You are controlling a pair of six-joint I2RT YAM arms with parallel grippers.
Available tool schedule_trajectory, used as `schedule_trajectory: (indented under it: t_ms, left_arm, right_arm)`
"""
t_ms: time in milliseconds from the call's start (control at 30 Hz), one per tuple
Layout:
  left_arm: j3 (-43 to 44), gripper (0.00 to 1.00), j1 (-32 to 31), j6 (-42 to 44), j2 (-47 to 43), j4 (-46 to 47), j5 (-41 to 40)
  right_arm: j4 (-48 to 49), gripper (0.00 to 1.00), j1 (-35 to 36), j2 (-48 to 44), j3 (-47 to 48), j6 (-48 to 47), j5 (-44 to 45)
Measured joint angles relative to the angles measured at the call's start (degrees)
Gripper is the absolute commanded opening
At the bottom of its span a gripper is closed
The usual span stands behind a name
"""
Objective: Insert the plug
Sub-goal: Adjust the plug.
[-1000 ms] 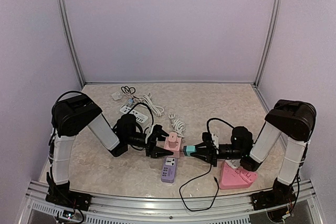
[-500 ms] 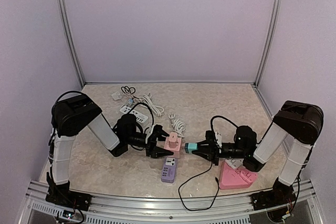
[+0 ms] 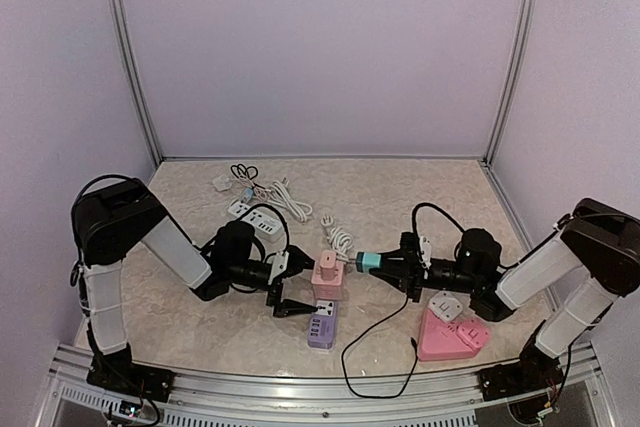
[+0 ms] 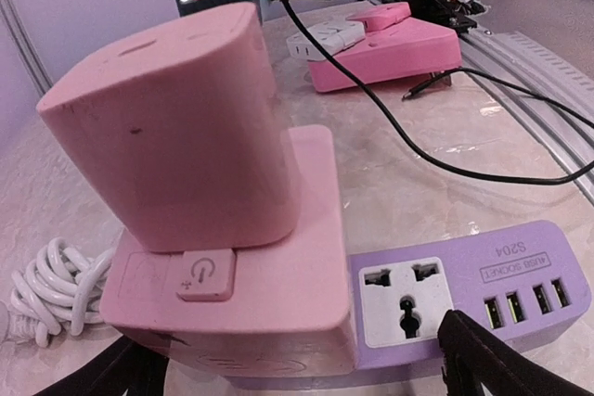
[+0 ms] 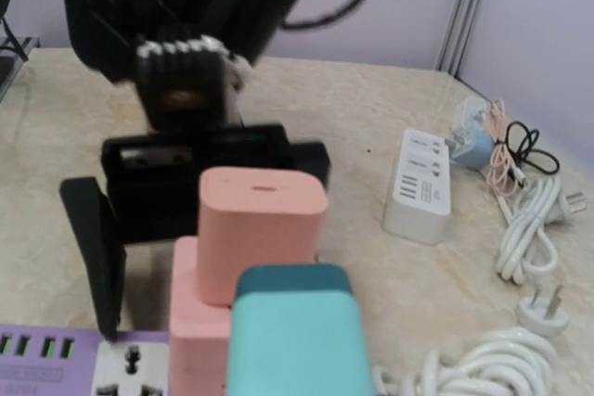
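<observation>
The teal plug (image 3: pixel 368 262) is held in my right gripper (image 3: pixel 390 265), which is shut on it just right of the pink socket cube (image 3: pixel 328 285). In the right wrist view the plug (image 5: pixel 295 340) fills the bottom and hides my fingers. A pink charger (image 5: pixel 262 229) sits plugged into the top of the cube (image 4: pixel 278 303). My left gripper (image 3: pixel 297 282) stands open on the cube's left side, its fingertips (image 4: pixel 492 368) apart from the cube. A purple power strip (image 4: pixel 464 294) with a free universal socket (image 4: pixel 404 299) lies beside the cube.
A pink wedge-shaped socket block (image 3: pixel 450 335) carrying a white adapter sits at the right front. A loose black cable (image 3: pixel 375 347) loops to the left of it. A white power strip (image 3: pixel 255 215) and coiled white cords (image 3: pixel 338 237) lie behind the cube.
My left gripper has opened wide and drawn back left from the pink cube. My right gripper has lifted the teal plug higher.
</observation>
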Motion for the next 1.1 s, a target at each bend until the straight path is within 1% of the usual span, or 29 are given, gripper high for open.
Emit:
schedule_trajectory:
  t_ms: [133, 200, 233, 300, 367, 400, 467, 567, 633, 700, 800, 933, 967, 1100]
  left_arm:
    - [-3.21, 0.99, 0.2, 7.02, -6.8, -7.43, -4.5]
    - [-3.61, 0.99, 0.57, 9.53, -10.75, -13.05, -5.92]
    - [-2.99, 0.99, 0.81, 10.88, -13.29, -17.4, -6.27]
    - [0.57, 0.99, 1.31, 12.7, -17.84, -27.41, -6.12]
    - [5.18, 0.99, 1.46, 14.03, -21.22, -34.93, -5.92]
    - [6.97, 0.98, 1.4, 14.6, -22.93, -37.57, -5.86]
    - [8.68, 0.94, 0.79, 14.45, -26.05, -40.02, -5.7]
    - [8.79, 0.81, -1.27, 10.32, -28.68, -37.94, -5.53]
    - [8.79, 0.75, -2.84, 7.15, -28.5, -35.1, -5.38]
    - [8.81, 0.73, -4.13, 3.76, -28.02, -32.65, -5.05]
    - [9.33, 0.74, -5.55, -1.36, -26.4, -29.09, -4.59]
    - [10.49, 0.73, -6.56, -8.22, -23.63, -24.52, -5.66]
    - [10.67, 0.72, -6.82, -9.49, -23.19, -23.56, -6.03]
    - [11.17, 0.57, -8.35, -13.11, -22.27, -19.82, -6.95]
  right_arm:
    - [-8.92, 0.0, 0.0, -5.7, 1.51, -0.35, 0.44]
    - [-14.16, 0.0, 0.0, -8.98, 2.69, -0.61, 0.37]
    - [-16.63, 0.0, 0.02, -10.82, 3.37, -0.63, 0.35]
    - [-20.92, 0.0, 0.0, -14.49, 4.68, -0.66, 0.02]
    - [-23.98, 0.0, 0.02, -17.59, 5.55, -0.68, -0.24]
    - [-25.16, 0.0, 0.02, -18.75, 5.92, -0.68, -0.31]
    - [-27.87, 0.0, 0.02, -20.52, 7.02, -0.57, -0.55]
    - [-29.7, 0.0, 0.04, -21.55, 8.09, 0.15, -1.07]
    - [-31.32, 0.0, 0.17, -22.03, 9.01, 0.52, -1.29]
    - [-32.92, 0.0, 1.11, -22.82, 10.27, 0.52, -1.38]
    - [-34.25, 0.0, 2.6, -24.22, 11.58, 0.55, -1.36]
    - [-35.1, 0.0, 4.52, -25.49, 12.02, 0.52, -1.14]
    - [-35.36, 0.0, 4.98, -25.62, 12.02, 0.52, -1.11]
    - [-36.15, 0.0, 5.64, -25.66, 12.02, 0.5, -1.05]
